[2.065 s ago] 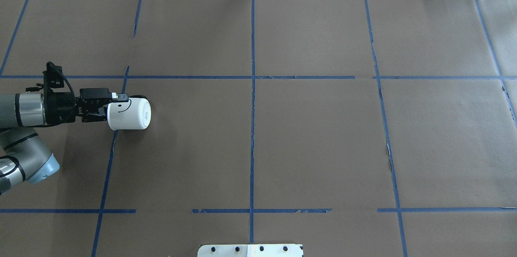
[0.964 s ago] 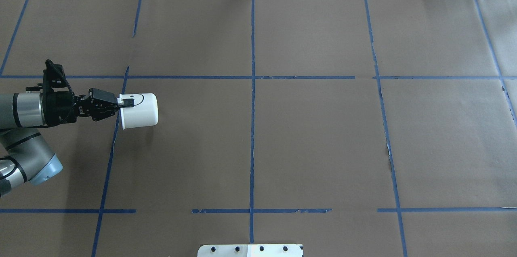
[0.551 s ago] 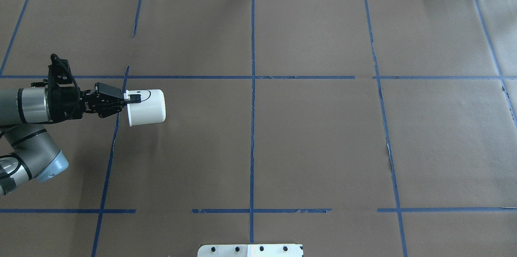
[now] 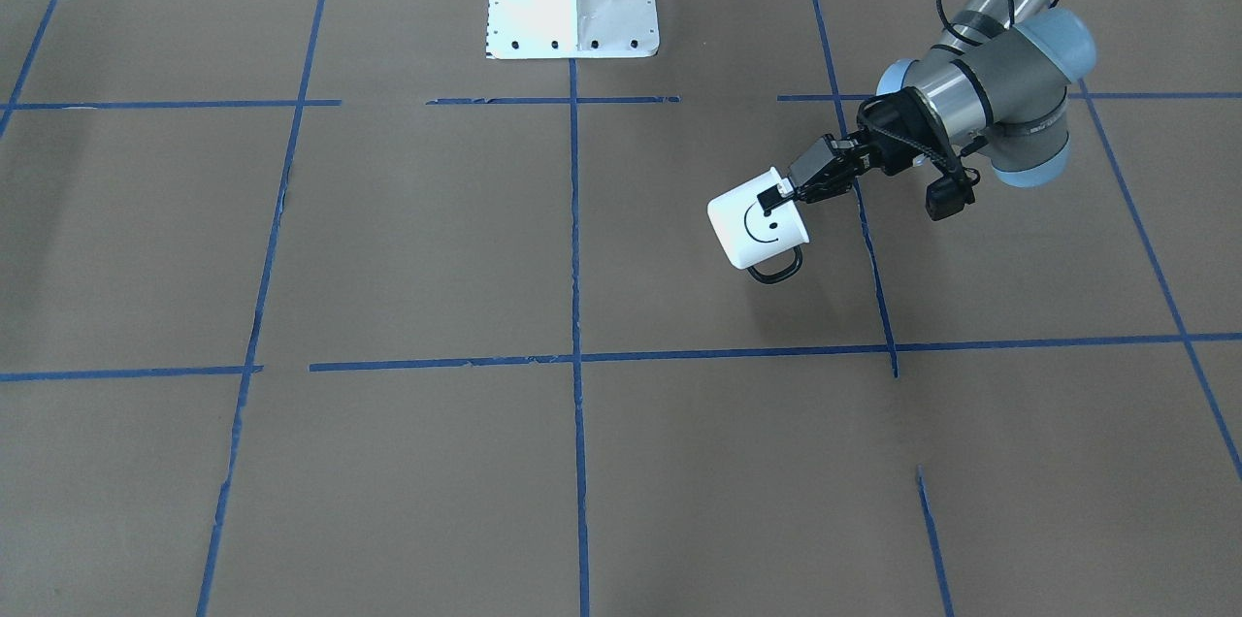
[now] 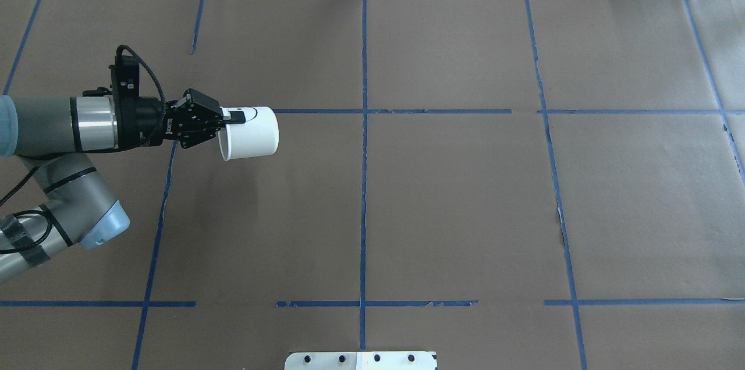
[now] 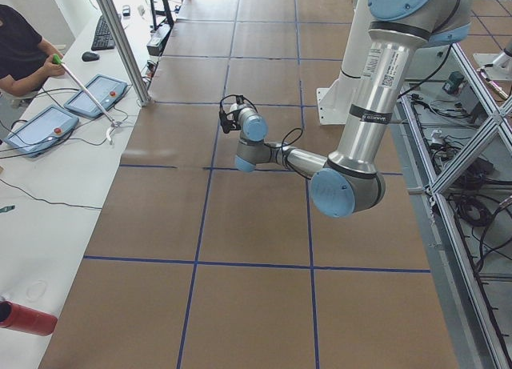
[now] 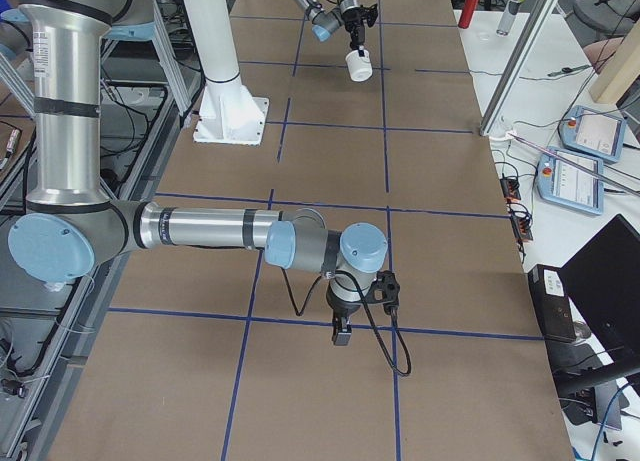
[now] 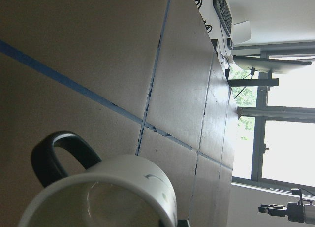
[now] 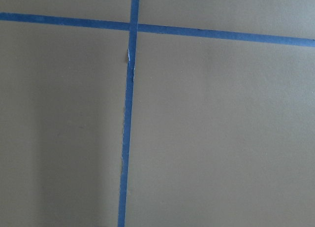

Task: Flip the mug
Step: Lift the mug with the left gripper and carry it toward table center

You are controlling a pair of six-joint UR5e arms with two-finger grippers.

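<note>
- Gripping the mug (image 5: 251, 132) by its rim, the left end effector (image 5: 229, 120) holds it sideways above the bench (image 5: 465, 201), near blue tape lines (image 5: 364, 184).
- Right end effector (image 7: 341, 333): open.

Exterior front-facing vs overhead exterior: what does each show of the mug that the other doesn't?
Front-facing only: on the mug, the whole smiley face and the black loop handle hanging underneath. Overhead only: the mug's plain white upper side, with just a sliver of the smiley at its far edge and no handle visible. Both: the left end effector shut on the rim, with the mug held on its side and its mouth toward the wrist.
</note>
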